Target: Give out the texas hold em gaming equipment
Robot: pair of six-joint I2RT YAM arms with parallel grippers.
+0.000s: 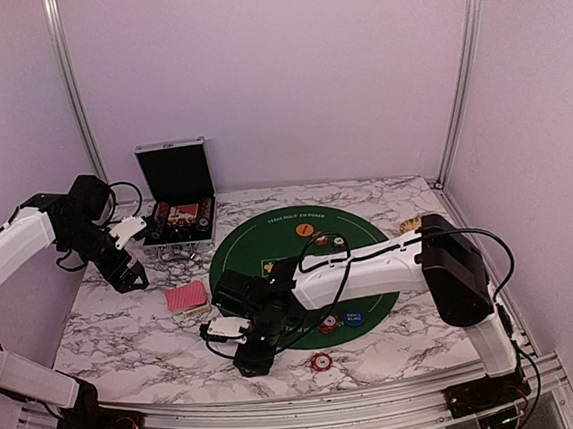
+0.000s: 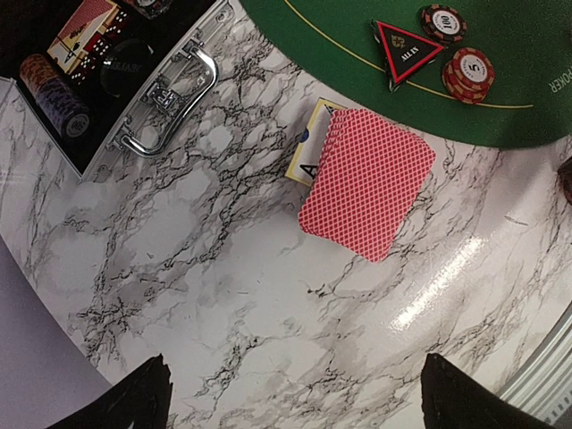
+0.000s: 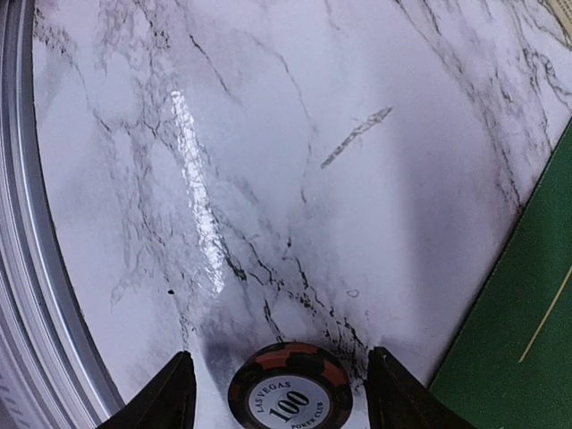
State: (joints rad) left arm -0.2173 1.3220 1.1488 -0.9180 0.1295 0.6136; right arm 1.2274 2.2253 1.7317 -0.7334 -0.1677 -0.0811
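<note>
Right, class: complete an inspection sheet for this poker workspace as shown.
Surface: white marble-patterned tabletop, round green felt mat.
Job's things: pink-red-backed card deck on marble; black-orange striped round chip between right gripper jaws; red striped chip, black triangular marker on mat.
Clutter: open black metal-edged case.
Grippers: both sets of jaws open; left gripper above bare marble.
Cables: black cable along right arm.
Surroundings: plain pale walls.

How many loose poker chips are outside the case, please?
7: black 100 chip and red 5 chip by the All In triangle; striped red chip beside the blue disc; two chips at the back right of the mat; lone red chip on bare marble; second 100 chip between the right gripper's jaws. The right arm may hide more.
</note>
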